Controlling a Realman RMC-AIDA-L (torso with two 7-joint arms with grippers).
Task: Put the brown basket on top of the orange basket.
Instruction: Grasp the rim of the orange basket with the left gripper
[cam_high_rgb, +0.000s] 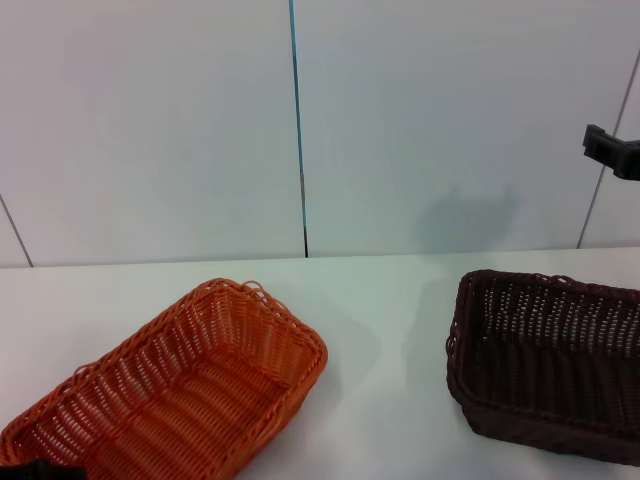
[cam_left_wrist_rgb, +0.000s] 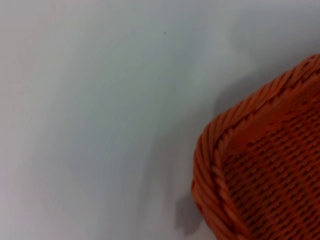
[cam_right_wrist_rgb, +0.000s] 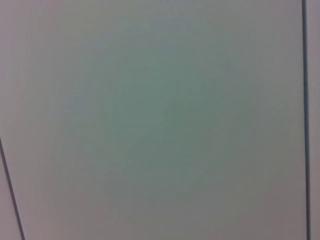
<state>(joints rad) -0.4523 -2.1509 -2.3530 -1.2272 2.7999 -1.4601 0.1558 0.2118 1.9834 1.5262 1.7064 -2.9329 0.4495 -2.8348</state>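
Note:
The orange basket (cam_high_rgb: 180, 390) lies empty on the white table at the near left, set at an angle. One of its corners also shows in the left wrist view (cam_left_wrist_rgb: 260, 160). The brown basket (cam_high_rgb: 550, 360) stands empty on the table at the right, partly cut off by the frame edge. The two baskets are apart, with bare table between them. My right gripper (cam_high_rgb: 612, 150) is raised high at the far right, well above the brown basket. A dark bit of my left gripper (cam_high_rgb: 35, 470) shows at the near left, by the orange basket's near end.
The white table (cam_high_rgb: 380, 300) runs back to a pale panelled wall (cam_high_rgb: 420, 120) with a dark vertical seam. The right wrist view shows only that wall (cam_right_wrist_rgb: 160, 120).

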